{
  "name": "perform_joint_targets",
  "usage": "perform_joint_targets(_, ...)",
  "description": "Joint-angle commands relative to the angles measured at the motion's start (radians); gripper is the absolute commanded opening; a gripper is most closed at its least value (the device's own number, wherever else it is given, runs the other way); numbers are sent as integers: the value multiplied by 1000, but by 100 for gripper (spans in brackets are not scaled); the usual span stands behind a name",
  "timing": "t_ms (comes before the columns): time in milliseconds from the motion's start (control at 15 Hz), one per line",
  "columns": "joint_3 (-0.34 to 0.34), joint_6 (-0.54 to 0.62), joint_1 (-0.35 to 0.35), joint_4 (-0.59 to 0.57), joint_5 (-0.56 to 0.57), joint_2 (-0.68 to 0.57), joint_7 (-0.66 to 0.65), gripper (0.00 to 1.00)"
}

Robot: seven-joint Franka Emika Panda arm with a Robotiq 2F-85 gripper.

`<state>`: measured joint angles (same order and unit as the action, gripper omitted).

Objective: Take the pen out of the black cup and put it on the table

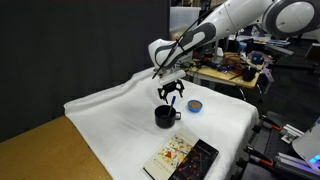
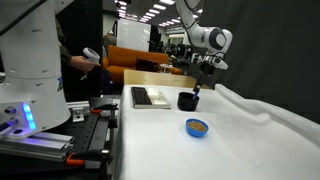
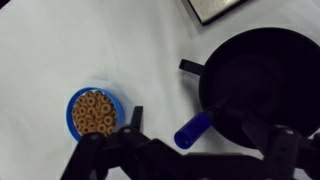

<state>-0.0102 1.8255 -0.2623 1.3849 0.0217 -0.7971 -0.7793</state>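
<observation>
- In an exterior view, the white arm (image 1: pixel 235 22) reaches in from the upper right and bends at the wrist, so that the gripper (image 1: pixel 171 98) points down, its dark fingers spread apart and empty, just above the black cup (image 1: pixel 164 116).
- The cup stands on the table (image 1: pixel 110 115), whose wrinkled white cloth gives way to tan wood at the near left. The pen stands up out of the cup.
- A blue bowl (image 1: pixel 196 104) lies just to the right of the cup, and a colourful book (image 1: pixel 180 160) lies nearer the camera, cut off by the bottom edge.
- In an exterior view from the table's side, the arm (image 2: pixel 205 38) drops from above, and the gripper (image 2: pixel 199 88) hangs over the black cup (image 2: pixel 187 101), almost at its rim. Whether it touches the cup cannot be told.
- The book (image 2: pixel 150 97) sits left of the cup, and the bowl (image 2: pixel 197 127) lies nearer on the table (image 2: pixel 240 140). The pen can be told apart from the dark fingers.
- In the wrist view, the gripper (image 3: pixel 190 162) enters from the bottom edge, jaws wide apart and holding nothing.
- The pen (image 3: pixel 193 130), short and bright blue, leans out over the lower left rim of the black cup (image 3: pixel 255 70), its inner end lost in the dark interior.
- The bowl (image 3: pixel 94 112), filled with orange rings, lies to the left, apart from the cup. Only a corner of the book (image 3: pixel 215 8) shows at the top.
</observation>
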Motion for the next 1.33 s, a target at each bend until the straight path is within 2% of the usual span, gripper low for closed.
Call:
perform_joint_targets(0,6,-3,-5,-4,-4,-2,2,100)
perform_joint_targets(1267,8,-3,-4,-2,-4,-8,2,100)
